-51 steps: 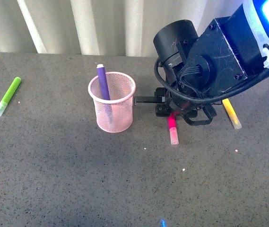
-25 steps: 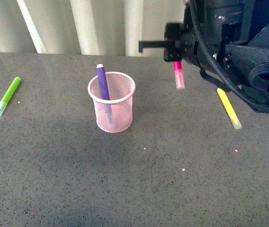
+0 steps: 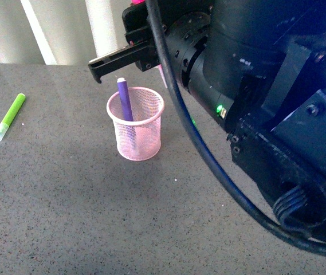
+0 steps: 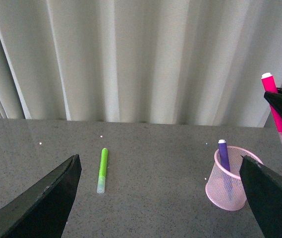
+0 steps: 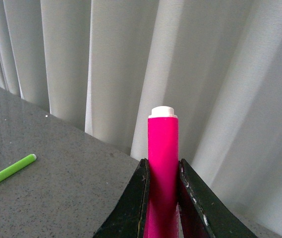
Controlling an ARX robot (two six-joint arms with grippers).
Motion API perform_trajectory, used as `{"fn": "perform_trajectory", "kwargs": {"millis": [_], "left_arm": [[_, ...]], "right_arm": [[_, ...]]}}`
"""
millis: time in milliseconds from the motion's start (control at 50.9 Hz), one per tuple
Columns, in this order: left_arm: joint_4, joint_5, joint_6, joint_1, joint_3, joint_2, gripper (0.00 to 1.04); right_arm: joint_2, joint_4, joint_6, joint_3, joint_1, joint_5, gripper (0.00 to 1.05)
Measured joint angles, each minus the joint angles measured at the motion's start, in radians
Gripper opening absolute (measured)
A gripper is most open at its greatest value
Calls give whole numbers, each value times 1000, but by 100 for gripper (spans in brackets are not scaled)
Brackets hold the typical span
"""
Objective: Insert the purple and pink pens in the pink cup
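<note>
Right fingers [image 5: 131,203] pinch the magenta-pink marker [image 5: 162,158] upright, my arm high over the pink wire-mesh cup [image 3: 135,123] holding the purple marker [image 3: 124,100]. Left fingers [image 4: 46,198] spread wide.

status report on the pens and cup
Left end effector open, empty. Right end effector shut on pink pen, raised near pink cup, not in yet. Purple pen already in cup. Green marker lies well clear.

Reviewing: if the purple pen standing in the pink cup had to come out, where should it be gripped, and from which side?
Grip the purple pen on its upper end, the only part clear above the rim of the pink cup, coming down from above. The mesh wall blocks side access to the lower barrel. It leans slightly, so match its tilt.
</note>
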Motion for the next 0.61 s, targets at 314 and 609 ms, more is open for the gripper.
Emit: {"fn": "perform_trajectory", "kwargs": {"millis": [314,609], "left_arm": [[0,0,0,0,0,0,98],[0,0,0,0,0,0,98]], "right_arm": [[101,14,-8,87,43,-3,12],[186,-49,1,226,56,26,11]]}}
